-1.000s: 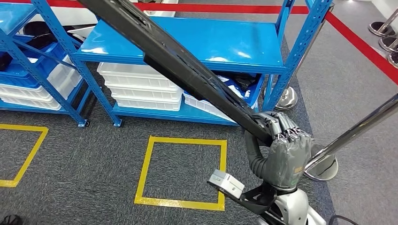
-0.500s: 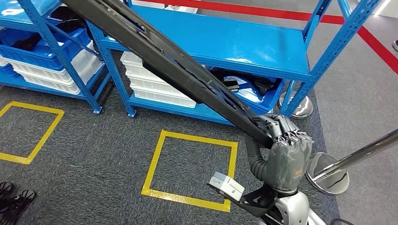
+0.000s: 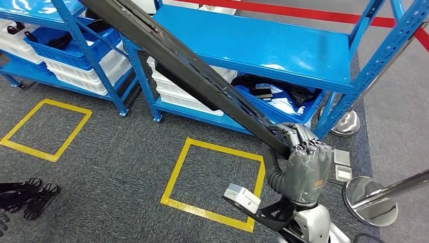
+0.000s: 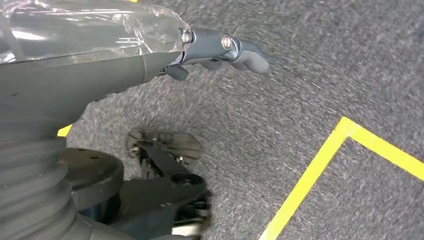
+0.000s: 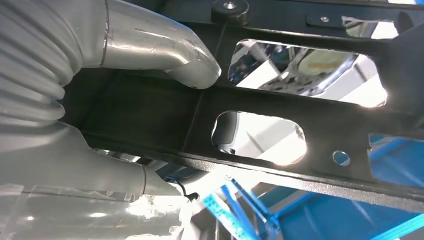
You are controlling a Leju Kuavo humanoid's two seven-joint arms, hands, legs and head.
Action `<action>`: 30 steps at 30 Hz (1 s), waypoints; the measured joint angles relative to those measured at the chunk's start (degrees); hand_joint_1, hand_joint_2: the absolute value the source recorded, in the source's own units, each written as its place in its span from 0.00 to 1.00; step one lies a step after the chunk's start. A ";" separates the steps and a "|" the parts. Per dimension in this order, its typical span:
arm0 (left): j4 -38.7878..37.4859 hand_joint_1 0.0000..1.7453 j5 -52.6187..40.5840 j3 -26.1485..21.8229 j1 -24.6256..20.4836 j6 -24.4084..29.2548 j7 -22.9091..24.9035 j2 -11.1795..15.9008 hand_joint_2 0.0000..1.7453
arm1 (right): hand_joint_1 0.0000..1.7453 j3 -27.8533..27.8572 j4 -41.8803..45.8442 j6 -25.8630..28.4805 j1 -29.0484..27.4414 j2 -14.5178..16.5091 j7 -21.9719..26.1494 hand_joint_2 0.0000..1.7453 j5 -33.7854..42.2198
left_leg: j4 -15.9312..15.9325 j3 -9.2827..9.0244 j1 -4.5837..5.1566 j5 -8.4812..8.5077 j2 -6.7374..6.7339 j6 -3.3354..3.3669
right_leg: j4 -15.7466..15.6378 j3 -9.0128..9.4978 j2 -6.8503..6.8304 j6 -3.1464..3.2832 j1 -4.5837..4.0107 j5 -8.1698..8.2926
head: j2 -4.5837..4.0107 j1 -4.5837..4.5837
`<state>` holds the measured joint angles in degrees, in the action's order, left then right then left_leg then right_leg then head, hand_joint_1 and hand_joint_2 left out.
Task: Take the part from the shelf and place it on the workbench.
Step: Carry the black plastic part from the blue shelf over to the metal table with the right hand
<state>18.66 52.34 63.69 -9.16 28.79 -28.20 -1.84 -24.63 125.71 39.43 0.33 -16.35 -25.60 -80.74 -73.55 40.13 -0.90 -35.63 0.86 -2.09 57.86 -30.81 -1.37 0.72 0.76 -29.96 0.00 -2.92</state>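
Observation:
A long black metal part with cut-out holes runs slantwise from the upper left of the head view down to my right hand, which grips its lower end. In the right wrist view the thumb presses on the part, and the fingers wrap under it. The blue shelf stands behind the part, its top level bare. My left hand hangs over the grey carpet, fingers loosely apart and holding nothing.
White bins and a bin of dark items fill the lower shelf. A second blue rack stands on the left. A yellow floor square, a chrome stanchion base with its rail, and dark objects surround me.
The whole view has shifted: shelves and the yellow square slid to the right in the picture, so the camera turned. My right hand still grips the part the same way.

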 joint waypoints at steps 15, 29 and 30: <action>-0.02 0.00 0.62 -0.50 0.38 0.04 -0.02 -0.01 1.00 | 1.00 -0.14 -0.57 0.00 0.37 -0.43 -0.03 1.00 0.00 | 15.02 -6.83 0.29 7.39 -0.19 3.37 | 14.03 -5.34 0.87 -2.39 -0.16 -8.54 | 0.00 -1.04; -0.04 0.00 0.99 -1.05 0.54 0.27 -0.15 0.00 1.00 | 1.00 -0.52 -1.17 0.01 0.83 -0.62 -0.11 1.00 0.00 | 5.43 -1.57 0.40 2.92 0.93 0.26 | 0.22 0.16 1.56 -0.11 0.38 -0.41 | 0.00 0.07; -0.04 0.00 0.99 -1.07 0.58 0.31 -0.15 0.00 1.00 | 1.00 -0.55 -1.18 0.01 0.78 -0.63 -0.10 1.00 0.00 | 1.71 0.01 0.34 1.27 0.23 0.18 | 0.25 0.13 0.60 -0.01 0.23 -0.43 | 0.00 0.18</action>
<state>18.62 53.33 62.63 -8.58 29.10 -28.35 -1.84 -25.18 124.53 39.44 1.11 -16.98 -25.70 -80.74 -71.84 40.15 -0.56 -34.36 1.09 -1.90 58.11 -30.68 -0.76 0.71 0.99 -30.39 0.00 -2.74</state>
